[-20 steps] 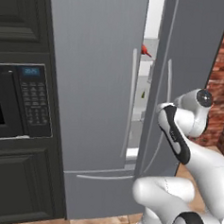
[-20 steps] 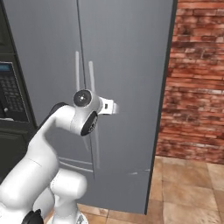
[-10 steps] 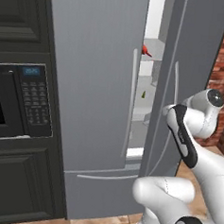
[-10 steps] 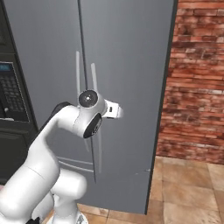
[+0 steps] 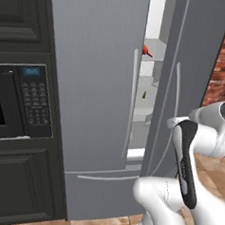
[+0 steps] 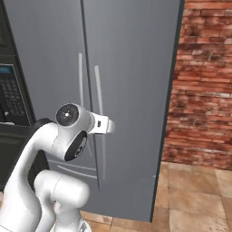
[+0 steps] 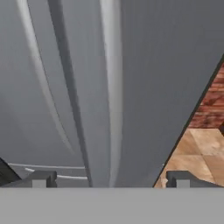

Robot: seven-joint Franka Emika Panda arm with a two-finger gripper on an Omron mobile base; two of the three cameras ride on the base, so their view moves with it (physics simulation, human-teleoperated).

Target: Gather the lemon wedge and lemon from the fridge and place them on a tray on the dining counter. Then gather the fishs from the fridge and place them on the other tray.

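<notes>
The gripper (image 7: 111, 178) has let go of the fridge (image 5: 97, 85) handle (image 7: 111, 87); its fingers (image 7: 41, 178) now stand wide apart astride it. The right door (image 5: 184, 67) is ajar, but the gap is still too narrow to reach the shelves well. A fish (image 5: 147, 51) lies inside on an upper shelf, long axis roughly level, heading unclear.

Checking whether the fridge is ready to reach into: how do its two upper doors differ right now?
The left door sits shut against the fridge; the right door is swung partly open, baring white shelves. Both are grey with long curved handles.
</notes>
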